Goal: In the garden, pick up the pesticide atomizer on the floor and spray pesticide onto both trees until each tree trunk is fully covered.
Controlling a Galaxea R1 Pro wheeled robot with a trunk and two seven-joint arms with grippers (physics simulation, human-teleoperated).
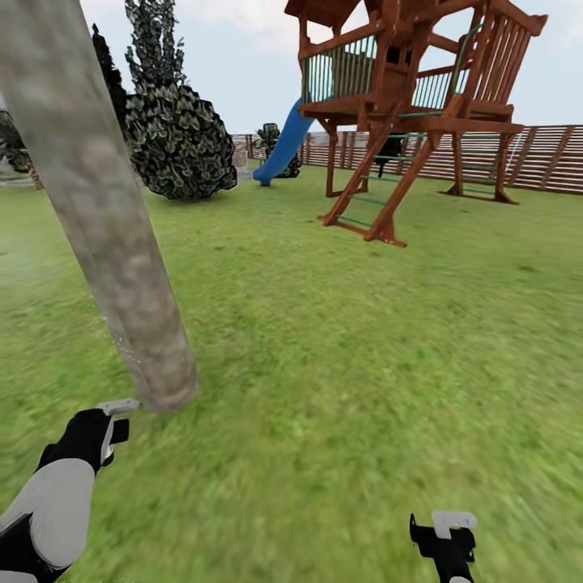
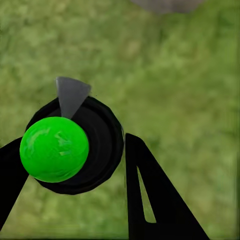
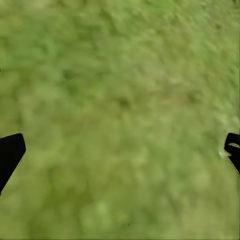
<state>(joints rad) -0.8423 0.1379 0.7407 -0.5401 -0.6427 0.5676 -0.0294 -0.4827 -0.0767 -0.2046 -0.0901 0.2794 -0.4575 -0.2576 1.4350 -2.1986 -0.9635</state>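
Observation:
A thick, pale mottled tree trunk leans across the left of the head view and meets the grass lawn just ahead of my left gripper. That gripper is shut on the pesticide atomizer, a round black body with a bright green ball on top. Its grey nozzle points at the trunk's base from very close. In the left wrist view the black fingers flank the atomizer, and the trunk's foot shows beyond it. My right gripper hangs open over bare grass, fingertips wide apart.
A wooden play tower with a blue slide stands ahead to the right. A dark leafy bush sits behind the trunk. A brown slat fence closes off the back. Open grass spreads to the right.

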